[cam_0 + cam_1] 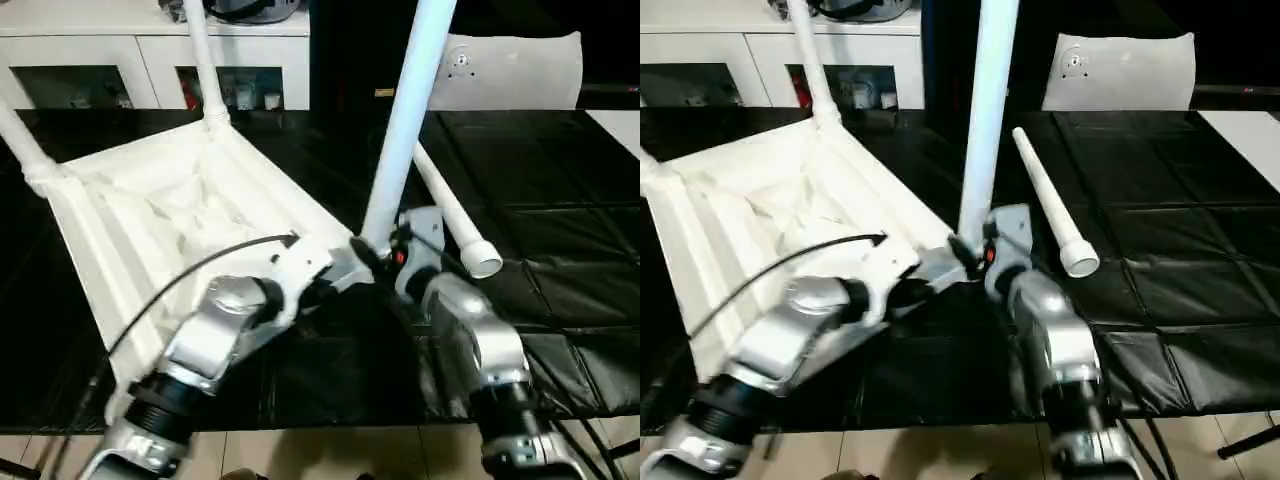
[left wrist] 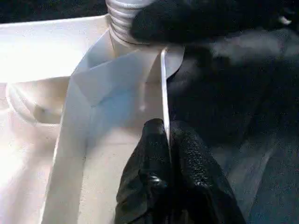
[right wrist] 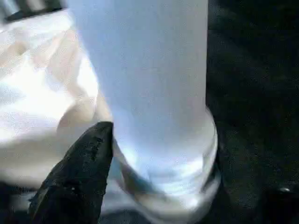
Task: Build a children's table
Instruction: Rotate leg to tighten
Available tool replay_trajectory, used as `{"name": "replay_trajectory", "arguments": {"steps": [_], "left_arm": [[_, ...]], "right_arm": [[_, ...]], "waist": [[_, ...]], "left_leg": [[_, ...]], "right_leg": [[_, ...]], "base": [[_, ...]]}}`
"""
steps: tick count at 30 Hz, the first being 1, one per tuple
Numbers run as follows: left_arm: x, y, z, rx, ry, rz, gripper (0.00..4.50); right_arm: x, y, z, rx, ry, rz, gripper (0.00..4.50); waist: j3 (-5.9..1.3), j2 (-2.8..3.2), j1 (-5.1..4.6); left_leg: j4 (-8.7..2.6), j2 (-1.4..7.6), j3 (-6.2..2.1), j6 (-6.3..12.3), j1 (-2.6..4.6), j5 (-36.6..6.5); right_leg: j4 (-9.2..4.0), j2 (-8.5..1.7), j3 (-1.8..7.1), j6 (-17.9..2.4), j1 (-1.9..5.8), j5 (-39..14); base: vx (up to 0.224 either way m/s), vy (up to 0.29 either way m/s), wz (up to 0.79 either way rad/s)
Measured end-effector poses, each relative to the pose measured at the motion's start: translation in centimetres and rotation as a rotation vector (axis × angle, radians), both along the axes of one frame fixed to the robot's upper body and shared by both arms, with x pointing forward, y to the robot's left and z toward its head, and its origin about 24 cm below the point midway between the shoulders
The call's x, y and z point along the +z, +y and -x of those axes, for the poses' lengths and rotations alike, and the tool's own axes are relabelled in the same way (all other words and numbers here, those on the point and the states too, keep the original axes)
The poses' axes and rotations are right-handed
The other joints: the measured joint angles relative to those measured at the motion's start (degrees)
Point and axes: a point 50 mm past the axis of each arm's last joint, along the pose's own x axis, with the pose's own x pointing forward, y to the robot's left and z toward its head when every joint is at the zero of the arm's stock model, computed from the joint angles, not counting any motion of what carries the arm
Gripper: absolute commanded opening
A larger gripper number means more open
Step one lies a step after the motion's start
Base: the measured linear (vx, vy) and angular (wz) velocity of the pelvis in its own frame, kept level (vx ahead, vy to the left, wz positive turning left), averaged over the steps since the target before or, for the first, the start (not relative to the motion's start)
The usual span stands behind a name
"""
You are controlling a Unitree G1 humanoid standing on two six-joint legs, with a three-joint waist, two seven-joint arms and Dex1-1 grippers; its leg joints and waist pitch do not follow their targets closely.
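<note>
A: Showing the tabletop [image 1: 170, 215] lying underside up near the left edge of the black work table [image 1: 560, 230], with two legs already standing in its far corner sockets. What is happening at the near corner?

B: A third leg [image 1: 410, 115] is standing upright in the near corner socket. The right gripper [image 3: 154, 186] is straddling its base; one black finger [image 3: 77, 177] is showing just beside the tube, and whether it is pressing cannot be told. The left gripper [image 2: 170, 163] is clenching on the thin rim of the tabletop, holding that corner.

A: And the fourth leg [image 1: 1050, 205]?

B: It is lying loose on the black cover, right of the standing one (its wide end pointing toward the near edge).

A: How is the leg likely to be handling?

B: It is probably light, hollow, stiff and smooth, so it is apt to be slipping in the fingers. Taking hold low, near the socket, is probably giving the best control, since the long tube is tending to lever and tip.
</note>
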Motion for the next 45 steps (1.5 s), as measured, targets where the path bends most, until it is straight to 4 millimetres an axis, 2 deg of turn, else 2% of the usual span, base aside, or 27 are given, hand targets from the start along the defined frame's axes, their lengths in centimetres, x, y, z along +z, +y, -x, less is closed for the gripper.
{"name": "replay_trajectory", "arguments": {"steps": [5, 10, 13, 17, 20, 22, 23, 26, 29, 31, 40, 45], "left_arm": [[0.0, 1.8, -0.1, -0.108, -0.012, -0.014, 0.0], [0.2, 3.2, 0.1, -0.228, 0.012, -0.023, 0.0], [0.2, 3.8, 0.3, -0.326, 0.041, -0.025, 0.0], [0.4, 4.4, 0.4, -0.436, 0.078, -0.041, 0.0], [0.5, 4.4, 0.6, -0.508, 0.103, -0.047, 0.0], [0.5, 4.2, 0.7, -0.565, 0.119, -0.054, 0.0], [0.5, 4.0, 0.7, -0.588, 0.122, -0.059, 0.0], [0.7, 3.7, 0.7, -0.647, 0.125, -0.069, 0.0], [0.8, 3.6, 0.5, -0.684, 0.134, -0.081, 0.0], [0.8, 3.6, 0.3, -0.704, 0.133, -0.087, 0.0], [1.0, 3.7, -0.2, -0.744, 0.131, -0.107, 0.0], [0.8, 3.7, -0.2, -0.747, 0.136, -0.103, 0.0]], "right_arm": [[0.0, -2.2, 1.8, 0.172, -0.018, 0.011, 4.06], [1.5, -4.0, 2.4, 0.31, -0.063, 0.014, 4.44], [2.0, -4.9, 2.7, 0.393, -0.064, 0.029, 4.44], [2.4, -5.2, 3.1, 0.517, -0.058, 0.041, 4.44], [2.9, -4.9, 3.0, 0.608, -0.072, 0.051, 4.09], [3.1, -4.6, 2.9, 0.668, -0.075, 0.048, 4.06], [3.2, -4.4, 3.0, 0.698, -0.073, 0.04, 3.72], [2.9, -3.9, 3.2, 0.771, -0.047, 0.023, 3.63], [2.8, -3.7, 3.2, 0.826, -0.029, 0.016, 3.3], [2.9, -3.6, 3.2, 0.868, -0.019, 0.022, 3.24], [3.4, -3.4, 3.1, 0.952, 0.007, 0.024, 2.42], [3.5, -3.4, 3.1, 0.957, -0.005, 0.034, 2.22]], "waist": [[0.06, 0.06, 1.1], [0.08, 0.08, 1.93], [0.08, 0.08, 2.98], [0.08, 0.07, 3.71], [0.09, 0.06, 4.14], [0.09, 0.05, 4.45], [0.09, 0.05, 4.49], [0.12, -0.01, 4.36], [0.14, -0.04, 4.09], [0.17, -0.08, 4.13], [0.21, -0.15, 4.34], [0.21, -0.15, 4.3]], "left_leg": [[0.0, -0.01, 0.0, 0.01, -0.09, -0.01], [-0.03, -0.01, 0.0, 0.02, -0.11, -0.01], [-0.02, -0.01, 0.0, 0.02, -0.12, -0.01], [0.02, -0.02, 0.01, 0.03, -0.16, -0.01], [0.04, -0.01, 0.01, 0.03, -0.18, -0.01], [0.07, -0.01, 0.01, 0.04, -0.19, -0.01], [0.09, 0.0, 0.01, 0.04, -0.24, -0.01], [0.2, 0.03, 0.01, 0.07, -0.34, -0.03], [0.3, 0.07, 0.01, 0.07, -0.42, -0.03], [0.31, 0.1, 0.01, 0.07, -0.43, -0.03], [0.35, 0.21, 0.01, 0.07, -0.52, -0.02], [0.37, 0.21, 0.01, 0.08, -0.5, 0.0]], "right_leg": [[-0.06, -0.02, 0.0, 0.0, -0.02, 0.0], [-0.07, -0.02, -0.01, 0.0, -0.04, 0.0], [-0.09, -0.03, -0.03, 0.01, -0.03, -0.01], [-0.09, -0.06, -0.04, 0.0, -0.03, 0.0], [-0.08, -0.07, -0.07, -0.01, -0.02, 0.0], [-0.08, -0.11, -0.12, 0.0, 0.0, 0.0], [-0.08, -0.12, -0.15, -0.01, -0.01, 0.0], [-0.07, -0.13, -0.2, -0.01, -0.03, 0.01], [-0.02, -0.13, -0.23, -0.03, -0.08, 0.02], [-0.01, -0.13, -0.29, -0.03, -0.09, 0.01], [-0.01, -0.17, -0.53, -0.02, -0.07, 0.0], [-0.01, -0.19, -0.56, -0.02, -0.03, 0.0]], "base": [[0.0, 0.0, 0.0], [0.0, 0.0, 0.0], [0.0, 0.0, 0.0], [0.0, 0.0, 0.0], [0.0, 0.0, 0.0], [0.0, 0.0, 0.0], [0.0, 0.0, 0.0], [0.0, 0.0, 0.0], [0.0, 0.0, 0.0], [0.0, 0.0, 0.0], [0.0, 0.0, 0.0], [0.0, 0.0, 0.0]]}}
